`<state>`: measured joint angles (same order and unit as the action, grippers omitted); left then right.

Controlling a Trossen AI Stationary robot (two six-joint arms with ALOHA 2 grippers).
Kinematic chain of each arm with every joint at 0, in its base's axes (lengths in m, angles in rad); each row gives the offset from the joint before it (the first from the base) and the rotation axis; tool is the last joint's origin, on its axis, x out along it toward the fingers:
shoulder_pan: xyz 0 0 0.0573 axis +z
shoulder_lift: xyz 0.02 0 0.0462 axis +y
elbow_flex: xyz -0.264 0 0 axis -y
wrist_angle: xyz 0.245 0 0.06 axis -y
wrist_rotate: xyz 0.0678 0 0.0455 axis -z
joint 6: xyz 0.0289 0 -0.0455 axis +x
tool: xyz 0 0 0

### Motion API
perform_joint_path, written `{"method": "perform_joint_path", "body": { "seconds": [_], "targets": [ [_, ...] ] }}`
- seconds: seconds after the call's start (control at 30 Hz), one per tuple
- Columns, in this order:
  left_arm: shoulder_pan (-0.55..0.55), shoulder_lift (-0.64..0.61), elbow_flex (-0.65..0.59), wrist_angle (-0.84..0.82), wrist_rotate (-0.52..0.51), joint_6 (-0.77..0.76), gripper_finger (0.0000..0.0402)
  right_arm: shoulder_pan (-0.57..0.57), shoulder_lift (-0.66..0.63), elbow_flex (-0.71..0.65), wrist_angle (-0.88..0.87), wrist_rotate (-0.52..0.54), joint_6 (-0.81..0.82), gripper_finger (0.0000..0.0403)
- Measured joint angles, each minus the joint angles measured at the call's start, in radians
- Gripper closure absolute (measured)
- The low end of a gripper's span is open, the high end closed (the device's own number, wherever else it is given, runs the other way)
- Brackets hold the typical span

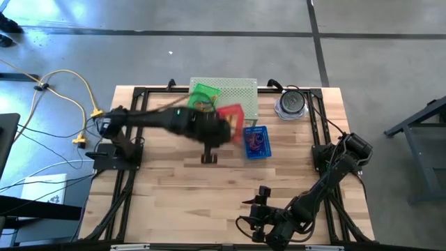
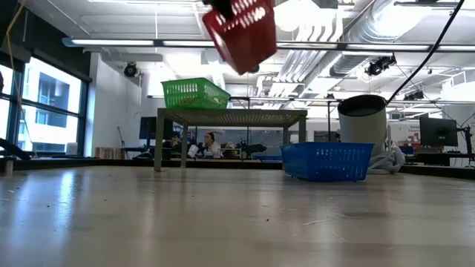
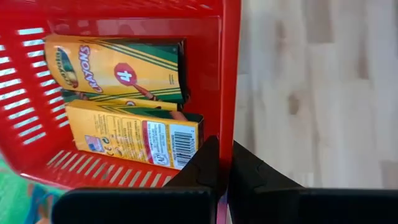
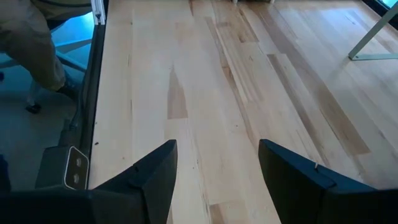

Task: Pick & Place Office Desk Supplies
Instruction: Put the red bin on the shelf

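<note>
Your left gripper (image 3: 224, 163) is pinched on the rim of the red basket (image 3: 229, 68), held in the air over the table (image 1: 174, 195), w/ three yellow crayon packets (image 3: 134, 134) lying inside; the basket hangs tilted in the low view, so keep it level & move slowly or the packets may slide out; set it down flat before letting go, clear of the blue basket (image 1: 256, 142) to its right & the green basket (image 1: 204, 95) on the shelf (image 1: 240, 89); right gripper (image 4: 217, 165) waits near-right, fingers spread, empty.

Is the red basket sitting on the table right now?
No, the red basket hangs in the air above the table, its wall pinched by the left gripper.
</note>
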<state>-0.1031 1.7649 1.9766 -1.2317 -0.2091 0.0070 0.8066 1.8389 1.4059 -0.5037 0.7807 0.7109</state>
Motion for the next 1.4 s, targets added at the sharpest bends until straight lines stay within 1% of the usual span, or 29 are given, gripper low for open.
{"method": "perform_joint_path", "body": {
  "seconds": [0.1, 0.2, 0.33, 0.5, 0.67, 0.77, 1.4],
  "targets": [
    [0.092, 0.004, 0.0, 0.002, 0.053, 0.005, 0.04, 0.0, 0.0, 0.0, -0.005, 0.0, 0.0, 0.0188],
    [0.162, 0.018, -0.001, -0.004, 0.103, 0.03, 0.04, 0.0, 0.0, 0.0, -0.007, 0.0, -0.003, 0.0188],
    [0.196, 0.036, -0.001, -0.003, 0.129, 0.069, 0.04, 0.0, 0.0, 0.0, -0.014, 0.001, -0.005, 0.0188],
    [0.199, 0.066, -0.001, -0.002, 0.123, 0.124, 0.04, 0.005, 0.0, 0.0, -0.016, 0.002, -0.006, 0.0188],
    [0.206, 0.08, -0.001, -0.01, 0.051, 0.151, 0.04, 0.014, 0.0, 0.0, -0.017, 0.002, -0.006, 0.0188],
    [0.219, 0.084, -0.002, -0.035, 0.031, 0.154, 0.04, 0.02, 0.0, 0.0, -0.015, 0.004, -0.006, 0.0188],
    [0.28, 0.111, -0.002, -0.01, 0.016, 0.206, 0.04, 0.025, 0.0, 0.0, -0.016, 0.005, -0.005, 0.0188]
  ]
}}
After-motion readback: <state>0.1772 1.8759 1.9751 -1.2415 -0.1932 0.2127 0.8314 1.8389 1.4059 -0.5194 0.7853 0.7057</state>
